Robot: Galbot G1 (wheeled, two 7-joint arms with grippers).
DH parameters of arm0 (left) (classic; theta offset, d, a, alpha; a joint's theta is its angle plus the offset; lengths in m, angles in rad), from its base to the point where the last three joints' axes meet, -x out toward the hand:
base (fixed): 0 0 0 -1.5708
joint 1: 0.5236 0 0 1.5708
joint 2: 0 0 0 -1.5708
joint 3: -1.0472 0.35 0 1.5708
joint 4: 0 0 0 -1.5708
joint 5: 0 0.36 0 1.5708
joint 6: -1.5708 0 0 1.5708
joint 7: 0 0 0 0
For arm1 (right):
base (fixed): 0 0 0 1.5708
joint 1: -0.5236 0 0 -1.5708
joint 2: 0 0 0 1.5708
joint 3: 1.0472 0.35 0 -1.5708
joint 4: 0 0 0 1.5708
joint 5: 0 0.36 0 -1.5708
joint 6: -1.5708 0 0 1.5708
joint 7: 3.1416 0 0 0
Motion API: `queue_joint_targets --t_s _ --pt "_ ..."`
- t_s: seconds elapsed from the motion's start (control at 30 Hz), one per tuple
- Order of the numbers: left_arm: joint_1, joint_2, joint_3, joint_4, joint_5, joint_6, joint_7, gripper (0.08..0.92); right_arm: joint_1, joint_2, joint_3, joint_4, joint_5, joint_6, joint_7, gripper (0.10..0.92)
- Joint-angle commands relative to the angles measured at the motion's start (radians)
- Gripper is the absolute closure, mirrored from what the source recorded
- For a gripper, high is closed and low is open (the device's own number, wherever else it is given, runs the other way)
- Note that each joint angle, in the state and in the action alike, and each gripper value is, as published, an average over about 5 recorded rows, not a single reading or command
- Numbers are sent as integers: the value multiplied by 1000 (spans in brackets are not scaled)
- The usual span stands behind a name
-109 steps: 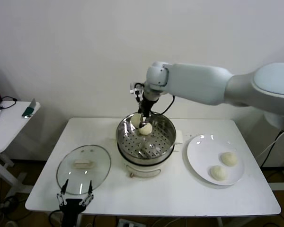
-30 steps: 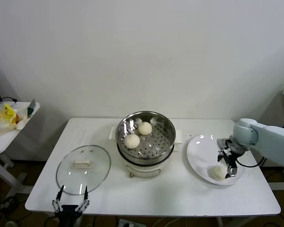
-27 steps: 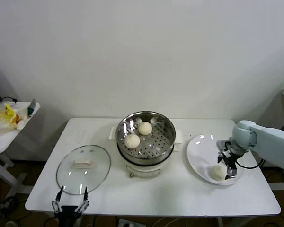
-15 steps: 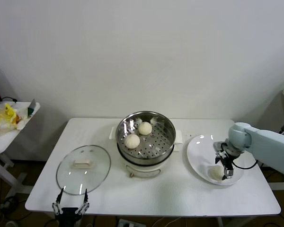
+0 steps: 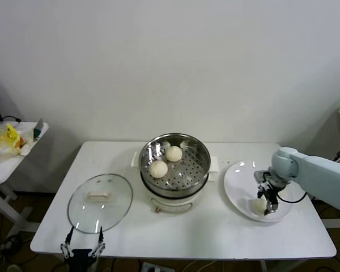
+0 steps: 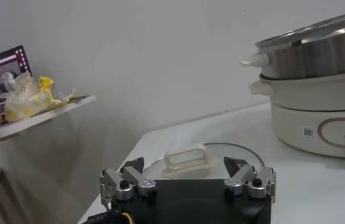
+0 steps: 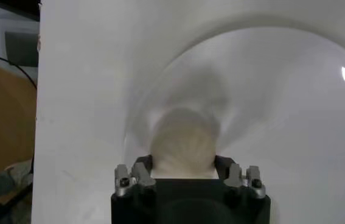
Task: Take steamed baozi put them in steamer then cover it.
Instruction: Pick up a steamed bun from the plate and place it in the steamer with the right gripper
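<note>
Left gripper point(image 5: 83, 250) at bottom left edge of head view, jaws spread wide, gripping nothing. Glass lid point(image 5: 100, 202) flat on table point(image 5: 187, 235) just above it. Right gripper point(image 5: 262, 203) at lower right, jaws clamped on one steamed baozi point(image 5: 258, 205) sitting on white plate point(image 5: 238, 184). Steamer point(image 5: 175, 165) at frame centre, uncovered, two more baozi point(image 5: 158, 168) resting on perforated tray.

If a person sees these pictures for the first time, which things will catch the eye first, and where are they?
The shiny steamer at the table's middle stands open with two baozi on its perforated tray. To its right, the right gripper is shut on a baozi on the white plate. The glass lid lies flat at the left front, with the open left gripper just before it.
</note>
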Motion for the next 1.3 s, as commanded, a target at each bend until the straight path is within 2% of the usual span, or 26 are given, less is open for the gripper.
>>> queue_joint_targets --t_s 0.03,0.23,0.5,0.73,1.0,1.3 --pt "1 3 1 -3 -1 -2 -1 177 184 29 -95 2 -14 121 -28 369" --pt "2 3 7 -10 2 1 -3 177 497 132 -234 20 -62 412 -47 369" --pt "0 11 17 -10 3 9 3 177 738 290 -299 47 -24 623 -93 364" --pt "-23 10 49 -9 44 20 12 177 734 439 -259 110 -25 683 -112 363" --pt "-33 22 67 -13 97 32 38 177 527 626 -173 60 -170 708 -111 364" --pt "-34 38 60 -6 66 37 40 177 395 730 -162 60 -252 756 -114 359"
